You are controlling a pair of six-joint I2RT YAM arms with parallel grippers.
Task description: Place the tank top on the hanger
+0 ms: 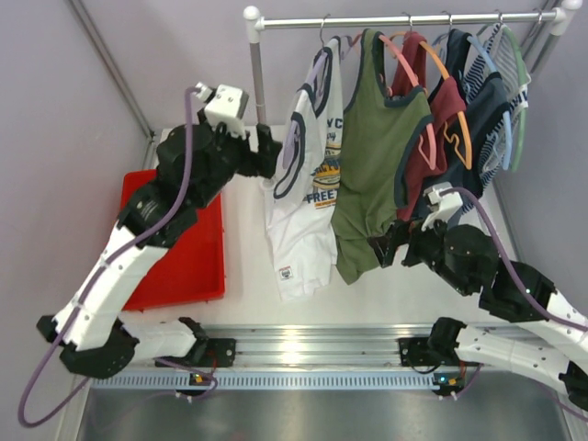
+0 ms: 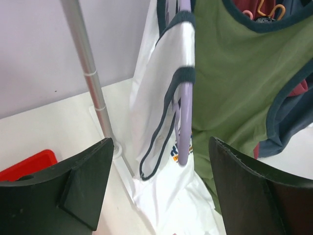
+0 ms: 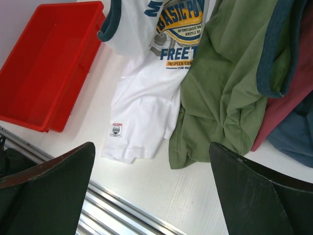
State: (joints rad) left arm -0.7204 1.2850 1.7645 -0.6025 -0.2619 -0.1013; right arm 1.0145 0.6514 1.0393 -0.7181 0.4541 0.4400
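The white tank top with navy trim and a navy/yellow print hangs on the lavender hanger at the left end of the rail, its hem resting on the table. In the left wrist view the hanger's arm runs through the top's armhole. My left gripper is open and empty, just left of the top. My right gripper is open and empty, low by the olive top's hem. The right wrist view shows the white top's print and hem.
An olive-green tank top, a maroon top and dark tops hang to the right on orange, pink, blue and green hangers. The rail's upright post stands close behind my left gripper. A red bin sits at the left.
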